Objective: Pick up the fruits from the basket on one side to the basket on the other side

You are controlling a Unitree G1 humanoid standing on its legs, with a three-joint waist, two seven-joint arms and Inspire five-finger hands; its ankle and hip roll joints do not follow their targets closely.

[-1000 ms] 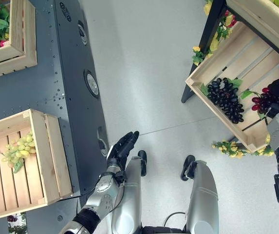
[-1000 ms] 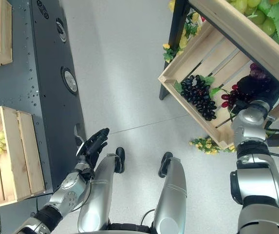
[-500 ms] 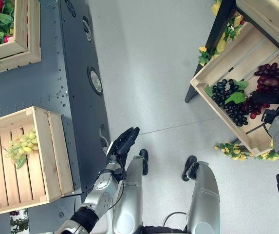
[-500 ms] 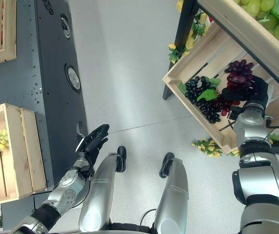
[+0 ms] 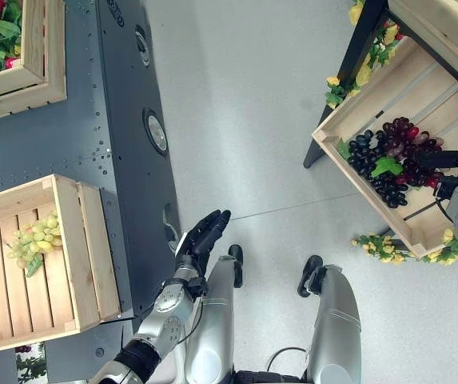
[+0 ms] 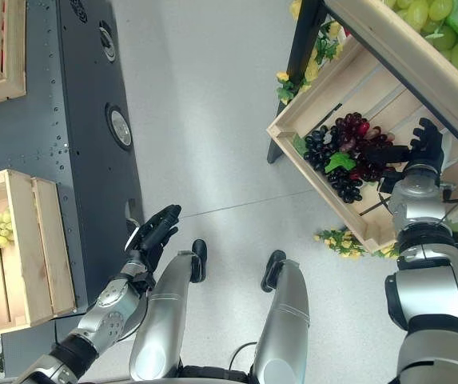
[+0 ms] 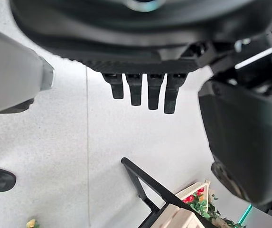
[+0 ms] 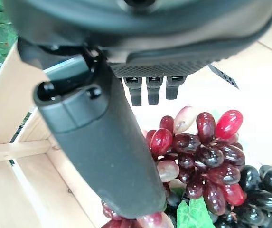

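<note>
The right hand (image 6: 422, 149) is positioned over the wooden crate (image 5: 348, 116) on the lower level of the rack at the robot's right, with its fingers (image 6: 428, 128) spread straight and released, grasping nothing. The bunch of red grapes (image 5: 400, 136) lies inside this crate, resting partly on top of the bunch of black grapes (image 5: 370, 164), with a green leaf (image 5: 387, 166) between the two bunches. The right wrist view shows the red grapes just beyond the thumb, with the black grapes (image 8: 268, 190) beside them; whether the thumb touches the fruit cannot be determined. Above this crate, an upper crate (image 6: 404, 48) holds green grapes (image 6: 444, 24). Yellow artificial flowers (image 5: 380, 244) are wound around the frame of the rack. The left hand (image 5: 201, 238) is held low, near the edge of a dark grey metal surface (image 5: 125, 120), with its fingers (image 7: 145, 92) straight and empty. On that surface, at the robot's left, a wooden crate (image 5: 85, 248) contains a bunch of pale green grapes (image 5: 33, 240). A further crate (image 5: 37, 56) beyond it holds red fruit with green leaves.
</note>
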